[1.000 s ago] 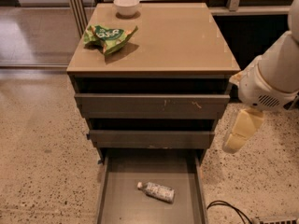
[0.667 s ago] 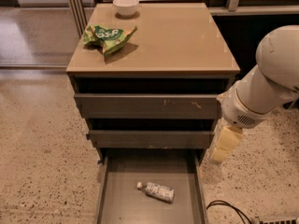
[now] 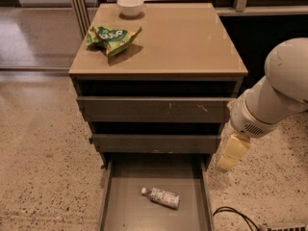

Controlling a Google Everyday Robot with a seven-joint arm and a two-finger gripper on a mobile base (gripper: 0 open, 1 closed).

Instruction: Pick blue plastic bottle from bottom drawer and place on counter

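Note:
The blue plastic bottle (image 3: pixel 161 197) lies on its side on the floor of the bottom drawer (image 3: pixel 126 214), its white cap pointing left. The drawer is pulled out toward me. The tan counter (image 3: pixel 183 37) tops the cabinet above it. My gripper (image 3: pixel 230 154) hangs from the white arm just outside the drawer's right wall. It is above and to the right of the bottle and holds nothing I can see.
A green snack bag (image 3: pixel 113 36) and a white bowl (image 3: pixel 130 5) sit on the counter's left and back. Two shallower drawers (image 3: pixel 154 109) stand slightly open above. A black cable (image 3: pixel 236 216) lies on the speckled floor at the right.
My arm has swung left and lower, bringing the gripper from beside the cabinet to the right edge of the open bottom drawer. The bottle has not moved.

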